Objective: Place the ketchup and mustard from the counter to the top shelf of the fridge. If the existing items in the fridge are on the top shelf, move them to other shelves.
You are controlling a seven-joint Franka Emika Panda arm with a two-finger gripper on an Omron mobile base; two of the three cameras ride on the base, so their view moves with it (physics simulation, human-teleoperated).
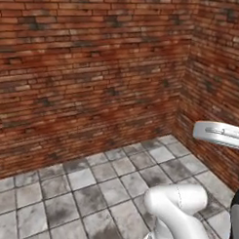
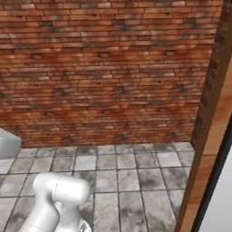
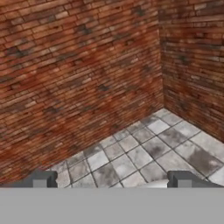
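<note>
The ketchup, the mustard, the counter and the fridge with its shelves are out of view. In the hand view my gripper (image 3: 112, 181) is open, its two dark fingertips (image 3: 41, 179) far apart with nothing between them. It faces a corner where two red brick walls (image 3: 87, 74) meet a grey tiled floor (image 3: 144, 153). My white arm (image 1: 179, 209) rises at the lower right of the left base view and shows as the arm (image 2: 56, 195) at the lower left of the right base view.
Brick walls (image 1: 89, 76) stand ahead and to the right, meeting in a corner (image 1: 183, 94). A tiled floor (image 2: 127, 176) lies below. A brown wooden panel (image 2: 208, 136) with a dark edge stands at the right, a pale surface (image 2: 222, 204) beyond it.
</note>
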